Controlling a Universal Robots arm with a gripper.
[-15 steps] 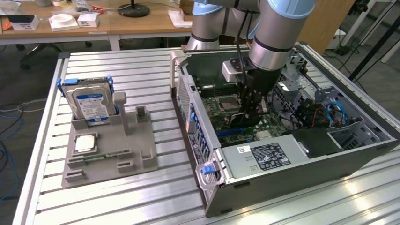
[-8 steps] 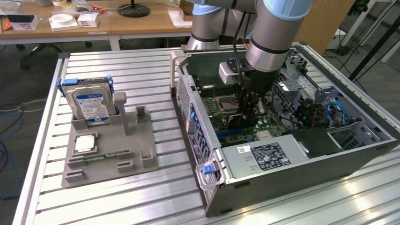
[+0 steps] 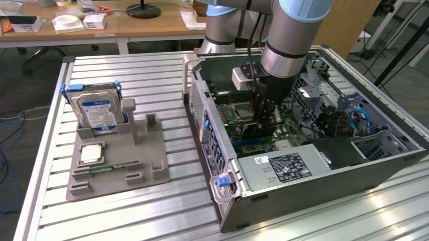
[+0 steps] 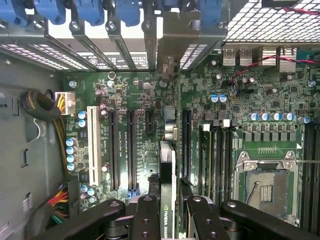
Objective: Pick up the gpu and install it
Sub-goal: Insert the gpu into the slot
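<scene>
**GPU held edge-on over the motherboard**

The gripper is clamping the gpu between its fingers, holding the card on edge inside the open computer case. The card is hanging just above the motherboard, its metal bracket pointing toward twelve o'clock from the fingers, near the rear slot openings.

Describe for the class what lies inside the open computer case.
Inside the computer case: the green motherboard, its expansion slots, and the gripper holding the gpu edge-on above them. The card hides whatever lies directly beneath it.
</scene>
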